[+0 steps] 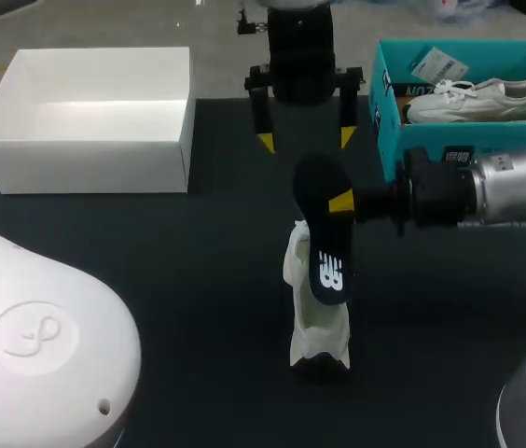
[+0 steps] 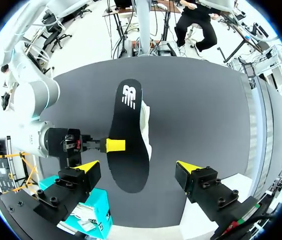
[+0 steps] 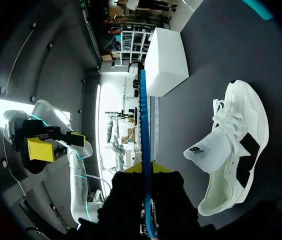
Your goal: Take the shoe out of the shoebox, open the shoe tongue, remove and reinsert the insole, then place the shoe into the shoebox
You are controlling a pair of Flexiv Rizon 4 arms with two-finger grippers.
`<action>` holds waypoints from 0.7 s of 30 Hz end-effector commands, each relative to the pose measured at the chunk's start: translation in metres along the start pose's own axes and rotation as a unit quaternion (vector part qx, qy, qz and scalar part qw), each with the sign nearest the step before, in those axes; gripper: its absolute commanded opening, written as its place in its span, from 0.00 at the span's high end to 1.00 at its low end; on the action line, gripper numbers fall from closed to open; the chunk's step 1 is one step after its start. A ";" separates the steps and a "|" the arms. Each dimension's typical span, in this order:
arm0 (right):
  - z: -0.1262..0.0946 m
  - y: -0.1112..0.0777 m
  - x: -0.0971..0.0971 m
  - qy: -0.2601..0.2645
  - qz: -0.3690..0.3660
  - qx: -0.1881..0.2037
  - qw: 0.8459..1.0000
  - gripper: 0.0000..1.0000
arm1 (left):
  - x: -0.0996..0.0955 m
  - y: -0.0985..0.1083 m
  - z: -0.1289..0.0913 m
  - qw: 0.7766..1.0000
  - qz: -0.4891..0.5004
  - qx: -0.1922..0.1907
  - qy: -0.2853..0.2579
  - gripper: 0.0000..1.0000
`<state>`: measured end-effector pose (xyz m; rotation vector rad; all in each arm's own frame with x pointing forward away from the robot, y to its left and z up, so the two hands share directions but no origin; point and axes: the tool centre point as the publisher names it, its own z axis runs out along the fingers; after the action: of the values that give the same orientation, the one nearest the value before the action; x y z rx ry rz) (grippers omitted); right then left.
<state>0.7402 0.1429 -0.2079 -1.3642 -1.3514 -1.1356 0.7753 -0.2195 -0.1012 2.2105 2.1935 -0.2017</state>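
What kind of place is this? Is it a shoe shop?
Probably a robot lab, not a shop. The right end effector pinches a dark insole close to a white shoe on a black table; the left end effector hangs open, and an open white box stands nearby.

Insole [image 1: 324, 252] above shoe [image 1: 311, 327], box [image 1: 86, 163] behind left

Soft light from above falls evenly on my dark table [image 1: 151, 308]; the white shoe [image 1: 311, 327] casts only a faint shadow.
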 end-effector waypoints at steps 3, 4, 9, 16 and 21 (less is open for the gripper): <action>0.002 -0.007 0.002 0.001 -0.001 -0.003 1.000 1.00 | 0.001 -0.005 -0.002 1.000 -0.001 -0.013 0.013 0.00; 0.002 -0.008 0.002 0.002 -0.001 -0.002 1.000 1.00 | 0.001 -0.006 -0.002 1.000 -0.002 -0.013 0.013 0.00; 0.003 -0.009 0.002 0.002 -0.002 0.001 1.000 1.00 | 0.002 -0.007 -0.002 1.000 -0.006 -0.012 0.009 0.00; 0.000 -0.009 0.004 0.005 -0.005 -0.003 1.000 1.00 | 0.000 -0.012 -0.005 1.000 -0.006 -0.026 0.014 0.00; 0.002 -0.010 0.002 0.011 -0.002 -0.005 1.000 1.00 | -0.001 -0.012 0.000 0.999 -0.008 -0.030 0.024 0.00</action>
<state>0.7333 0.1436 -0.2050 -1.3518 -1.3398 -1.1498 0.7640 -0.2185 -0.0980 2.1908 2.2088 -0.0918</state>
